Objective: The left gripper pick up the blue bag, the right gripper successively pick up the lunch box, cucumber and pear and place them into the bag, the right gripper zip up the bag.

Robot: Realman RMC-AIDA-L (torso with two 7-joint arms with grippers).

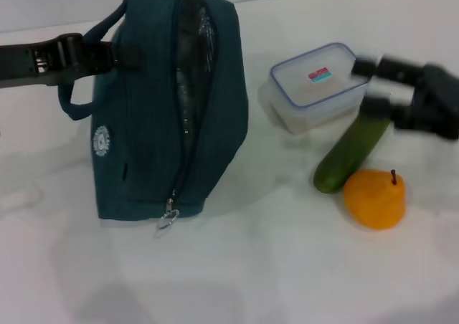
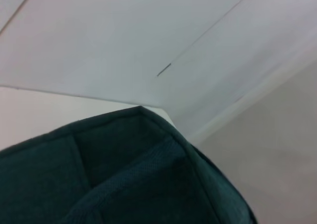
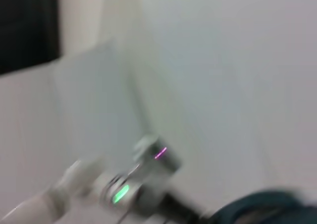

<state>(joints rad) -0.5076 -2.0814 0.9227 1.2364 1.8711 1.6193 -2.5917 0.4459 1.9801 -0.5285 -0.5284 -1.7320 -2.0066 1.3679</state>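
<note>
The blue bag [image 1: 168, 116] stands upright on the white table, its zipper open along the top and front, silver lining showing, ring pull at the bottom. My left gripper [image 1: 115, 54] reaches in from the left and is shut on the bag's handle; the bag's fabric [image 2: 138, 184] fills the lower part of the left wrist view. The lunch box [image 1: 315, 87] lies right of the bag. My right gripper [image 1: 369, 86] is open at the box's right end, blurred. The cucumber [image 1: 351, 155] lies just in front of the box, with the pear [image 1: 374, 197] beside its near end.
The white table [image 1: 287, 267] extends in front of the bag and the fruit. The right wrist view shows the left arm's wrist [image 3: 148, 169] far off, with a green light, and a bit of the bag [image 3: 267, 209].
</note>
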